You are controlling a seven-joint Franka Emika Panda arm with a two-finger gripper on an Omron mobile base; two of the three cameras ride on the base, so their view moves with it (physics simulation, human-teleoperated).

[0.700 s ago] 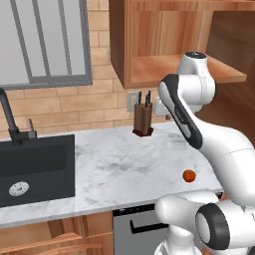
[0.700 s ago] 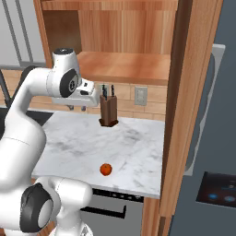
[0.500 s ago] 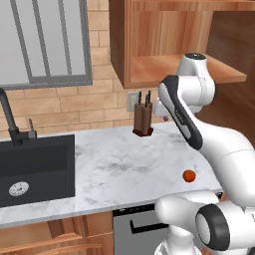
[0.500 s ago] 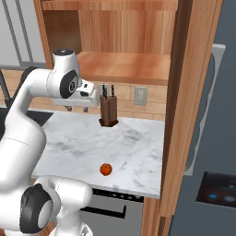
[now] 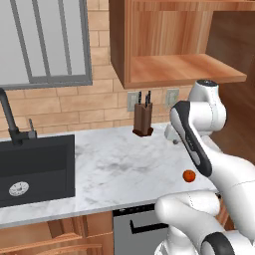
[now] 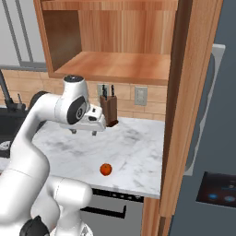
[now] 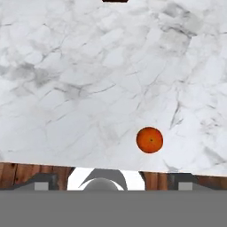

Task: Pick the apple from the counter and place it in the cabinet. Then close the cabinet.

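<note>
Orange-red apple (image 7: 149, 140) sits on marble counter (image 7: 88, 80), gripper (image 6: 84, 132) seemingly above.

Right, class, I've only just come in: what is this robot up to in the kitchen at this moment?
A white Franka arm is holding its gripper above the marble counter, carrying nothing. The apple sits untouched near the counter's front edge, and the hand camera looks down on it. The wooden wall cabinet above stands open, its shelf bare. A knife block stands by the brick wall, and a black sink is set into the counter. The fingers are open.
</note>
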